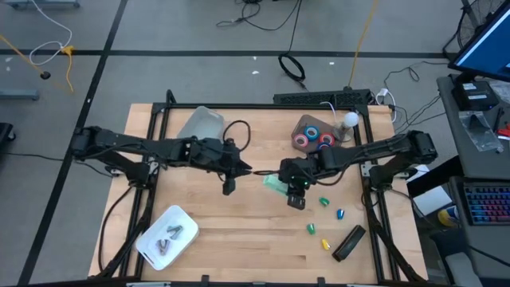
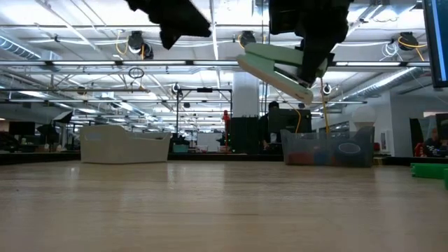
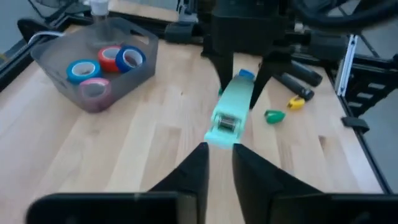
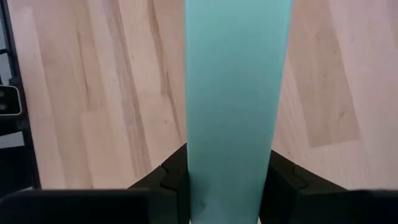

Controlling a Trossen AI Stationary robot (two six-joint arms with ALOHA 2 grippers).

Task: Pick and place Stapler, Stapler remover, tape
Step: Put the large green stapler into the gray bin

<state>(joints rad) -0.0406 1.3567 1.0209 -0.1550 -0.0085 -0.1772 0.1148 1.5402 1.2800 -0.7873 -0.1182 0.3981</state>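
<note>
A mint-green stapler [image 1: 275,184] is held in the air over the middle of the table by my right gripper [image 1: 296,190], which is shut on it. In the low view the stapler [image 2: 276,70] hangs high above the wood, tilted. My left gripper [image 3: 219,167] is just left of the stapler's free end [image 3: 224,126], with its fingers a narrow gap apart and nothing between them. Red and blue tape rolls [image 1: 315,139] lie in a clear bin [image 3: 56,59] at the far right. A black stapler [image 1: 348,242] lies at the near right. My right gripper pinches the stapler's two long sides [image 4: 230,155] between its two fingers, at the end away from my left gripper. The fingers [image 3: 224,74] come from above and lie across the stapler. The stapler is lifted clear of the table and tilted.
A white tray [image 1: 143,243] with small metal pieces stands at the near left. A second clear bin [image 1: 199,123] stands at the far left. Several small coloured pieces [image 1: 323,202] lie on the wood at the near right, beside the black stapler.
</note>
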